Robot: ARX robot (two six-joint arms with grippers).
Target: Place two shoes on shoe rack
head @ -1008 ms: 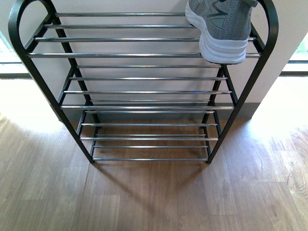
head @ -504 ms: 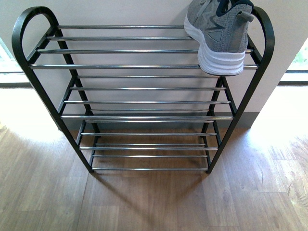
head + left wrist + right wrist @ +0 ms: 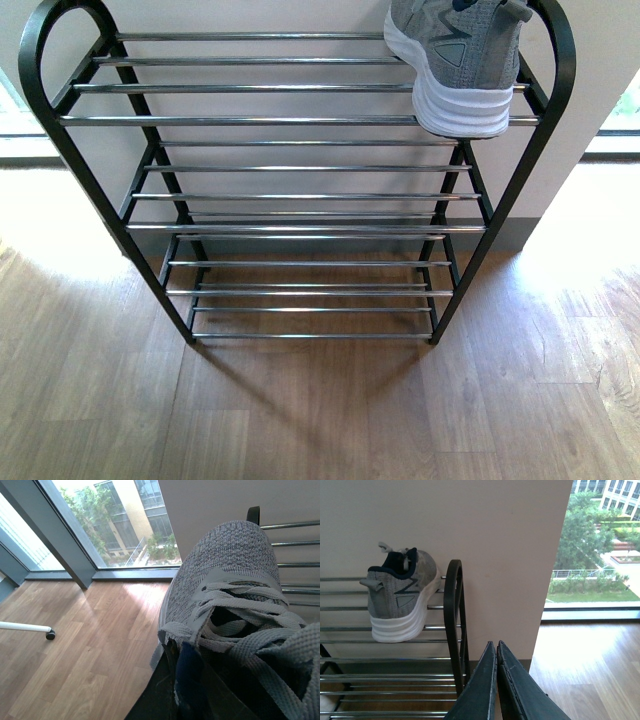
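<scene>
Only the view has shifted: one shoe (image 3: 455, 65) stays at the right end of the top tier of the rack (image 3: 300, 120). The left gripper (image 3: 165, 700), mostly hidden, probably pinches the second shoe (image 3: 225, 580), which is not yet placed. The right gripper (image 3: 496, 680) is pressed together, empty.

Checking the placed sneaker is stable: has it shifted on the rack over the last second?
No. The sneaker keeps its heel over the top front bar, beside the right side piece.
</scene>
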